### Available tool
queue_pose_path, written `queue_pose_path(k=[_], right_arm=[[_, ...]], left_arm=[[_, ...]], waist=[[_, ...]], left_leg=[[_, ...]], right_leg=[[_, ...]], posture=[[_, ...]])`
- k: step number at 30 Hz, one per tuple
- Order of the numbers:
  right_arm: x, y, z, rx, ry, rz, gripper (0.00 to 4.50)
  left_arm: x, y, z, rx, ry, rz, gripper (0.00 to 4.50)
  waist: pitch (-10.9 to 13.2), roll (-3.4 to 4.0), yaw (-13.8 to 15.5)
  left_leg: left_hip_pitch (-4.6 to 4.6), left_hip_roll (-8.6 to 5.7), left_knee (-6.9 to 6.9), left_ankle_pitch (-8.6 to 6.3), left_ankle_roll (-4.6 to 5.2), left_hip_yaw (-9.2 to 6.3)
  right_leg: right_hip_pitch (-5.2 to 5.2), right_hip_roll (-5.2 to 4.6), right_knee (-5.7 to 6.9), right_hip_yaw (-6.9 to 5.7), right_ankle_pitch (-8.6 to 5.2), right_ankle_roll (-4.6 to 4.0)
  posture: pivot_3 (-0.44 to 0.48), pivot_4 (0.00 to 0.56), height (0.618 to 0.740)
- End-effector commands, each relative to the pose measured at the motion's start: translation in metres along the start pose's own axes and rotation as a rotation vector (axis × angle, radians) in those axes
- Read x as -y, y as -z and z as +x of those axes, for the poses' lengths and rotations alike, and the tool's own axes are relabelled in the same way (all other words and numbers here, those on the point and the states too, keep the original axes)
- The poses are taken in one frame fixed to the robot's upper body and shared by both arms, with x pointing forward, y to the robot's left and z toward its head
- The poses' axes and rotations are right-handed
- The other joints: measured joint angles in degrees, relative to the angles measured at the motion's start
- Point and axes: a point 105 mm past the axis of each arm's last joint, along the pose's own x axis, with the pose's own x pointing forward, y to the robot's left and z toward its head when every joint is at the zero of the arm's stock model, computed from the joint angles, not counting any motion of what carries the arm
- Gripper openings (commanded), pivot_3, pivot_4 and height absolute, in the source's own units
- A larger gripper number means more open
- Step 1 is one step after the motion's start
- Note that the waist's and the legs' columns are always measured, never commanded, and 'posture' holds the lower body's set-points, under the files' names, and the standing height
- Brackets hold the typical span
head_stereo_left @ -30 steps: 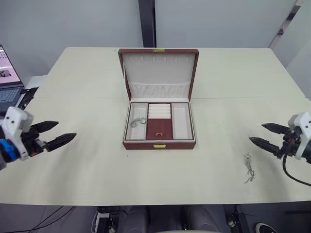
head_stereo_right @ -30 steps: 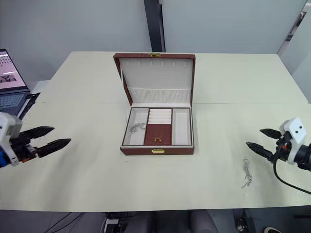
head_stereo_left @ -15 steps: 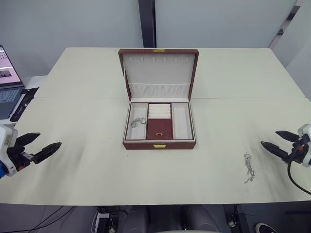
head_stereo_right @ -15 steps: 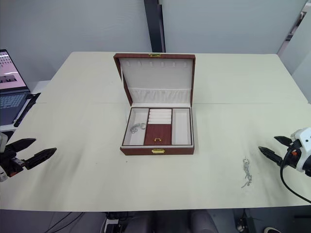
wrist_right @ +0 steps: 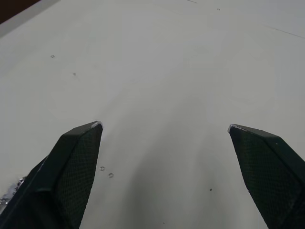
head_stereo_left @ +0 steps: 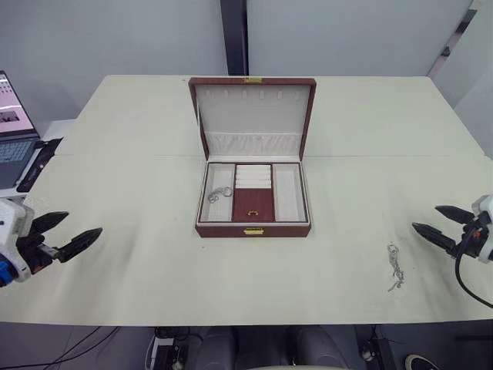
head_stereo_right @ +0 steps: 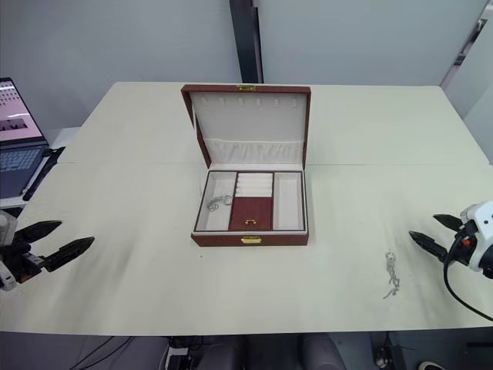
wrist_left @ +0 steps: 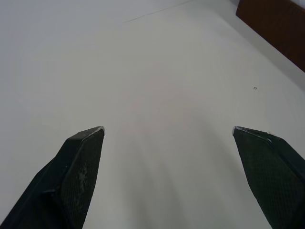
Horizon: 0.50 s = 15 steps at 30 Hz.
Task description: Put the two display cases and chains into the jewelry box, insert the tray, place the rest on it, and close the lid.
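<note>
The brown jewelry box (head_stereo_left: pixel 253 229) stands open at the table's middle, its lid (head_stereo_left: pixel 252 112) upright. A silver chain (head_stereo_left: pixel 219 193) lies in its left compartment. A small brown display case (head_stereo_left: pixel 253 204) with a gold clasp sits in the middle one. The right compartment (head_stereo_left: pixel 287 202) holds nothing. Another chain (head_stereo_left: pixel 394 267) lies on the table at the right, just inward of my right gripper (head_stereo_left: pixel 425 217), which is open. My left gripper (head_stereo_left: pixel 83 223) is open and empty over the table's left part; a box corner (wrist_left: pixel 276 28) shows beyond its fingers. The tray is out of view.
A laptop (head_stereo_left: pixel 11 142) and a dark flat object (head_stereo_left: pixel 35 163) sit off the table's left edge. A seam (head_stereo_left: pixel 115 156) crosses the tabletop behind the box. A dark post (head_stereo_left: pixel 233 35) rises behind the table.
Over the last second both grippers have drawn back outward, away from the box, the left to the left and the right to the right. They have barely moved in the last half second.
</note>
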Motion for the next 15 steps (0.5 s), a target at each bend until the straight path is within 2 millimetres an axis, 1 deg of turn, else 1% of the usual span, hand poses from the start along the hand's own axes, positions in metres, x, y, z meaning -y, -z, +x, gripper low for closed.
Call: queue_pose_path(k=[1, 2, 3, 4, 6, 7, 9, 12, 14, 15], right_arm=[[-0.015, -0.021, -0.002, 0.105, -0.006, -0.011, 4.5], [-0.02, -0.022, -0.002, 0.115, -0.012, -0.005, 4.5], [-0.03, -0.024, 0.001, 0.134, -0.016, 0.0, 4.5], [-0.036, -0.026, 0.002, 0.146, -0.015, 0.004, 4.5], [-0.049, -0.026, 0.001, 0.167, -0.005, 0.014, 4.5], [-0.055, -0.026, -0.001, 0.169, -0.006, 0.024, 4.5], [-0.066, -0.023, -0.003, 0.176, 0.001, 0.041, 4.5], [-0.084, -0.013, -0.006, 0.166, 0.011, 0.064, 4.5], [-0.088, -0.006, -0.01, 0.159, 0.052, 0.074, 4.5], [-0.089, -0.004, -0.011, 0.156, 0.063, 0.079, 4.5]], left_arm=[[0.035, -0.022, 0.017, 0.074, 0.176, 0.079, 4.46], [0.042, -0.024, 0.02, 0.083, 0.208, 0.085, 4.46], [0.058, -0.027, 0.028, 0.094, 0.275, 0.093, 4.46], [0.068, -0.028, 0.032, 0.1, 0.319, 0.098, 4.46], [0.097, -0.032, 0.042, 0.108, 0.448, 0.116, 4.46], [0.106, -0.034, 0.045, 0.108, 0.491, 0.126, 4.46], [0.119, -0.038, 0.048, 0.115, 0.561, 0.152, 4.46], [0.138, -0.042, 0.05, 0.125, 0.67, 0.211, 4.46], [0.152, -0.043, 0.049, 0.131, 0.755, 0.254, 4.46], [0.155, -0.043, 0.049, 0.135, 0.776, 0.264, 4.46]], waist=[[0.0, 0.0, 0.02], [-0.01, 0.01, 0.04], [-0.01, 0.01, 0.05], [-0.01, 0.02, 0.07], [-0.01, 0.02, 0.08], [-0.01, 0.02, 0.1], [-0.01, 0.02, 0.13], [-0.03, 0.05, 0.15], [-0.04, 0.06, 0.03], [-0.04, 0.06, -0.02]], left_leg=[[-0.01, 0.0, 0.0, 0.0, 0.0, -0.01], [0.0, -0.01, 0.0, 0.0, 0.0, 0.0], [0.0, -0.02, 0.01, 0.0, 0.0, 0.01], [0.0, -0.03, 0.01, 0.0, 0.0, 0.02], [-0.01, -0.03, 0.01, 0.0, -0.01, 0.0], [-0.01, -0.02, 0.01, 0.0, -0.01, -0.01], [-0.03, -0.01, 0.0, 0.0, -0.01, -0.07], [-0.01, -0.02, 0.0, 0.0, -0.01, -0.06], [0.02, -0.02, 0.0, 0.0, -0.01, -0.04], [0.02, -0.02, 0.0, 0.0, -0.01, -0.01]], right_leg=[[0.02, 0.0, -0.01, 0.01, 0.0, 0.0], [0.03, 0.0, -0.01, 0.02, 0.0, 0.0], [0.04, -0.01, -0.01, 0.04, 0.0, 0.0], [0.04, -0.01, -0.01, 0.04, 0.0, 0.0], [0.04, 0.0, -0.01, 0.04, 0.0, 0.0], [0.04, 0.0, -0.01, 0.05, 0.0, 0.0], [0.04, 0.01, -0.01, 0.08, 0.0, 0.0], [0.05, 0.04, 0.0, 0.06, 0.0, 0.0], [0.06, 0.06, 0.0, 0.04, 0.0, 0.0], [0.06, 0.07, 0.0, 0.05, 0.0, 0.0]], posture=[[0.0, 0.15, 0.74], [0.0, 0.15, 0.74], [0.0, 0.15, 0.74], [0.0, 0.15, 0.74], [0.0, 0.15, 0.74], [0.0, 0.15, 0.74], [0.0, 0.15, 0.74], [0.0, 0.15, 0.74], [0.0, 0.15, 0.74], [0.0, 0.15, 0.74]])
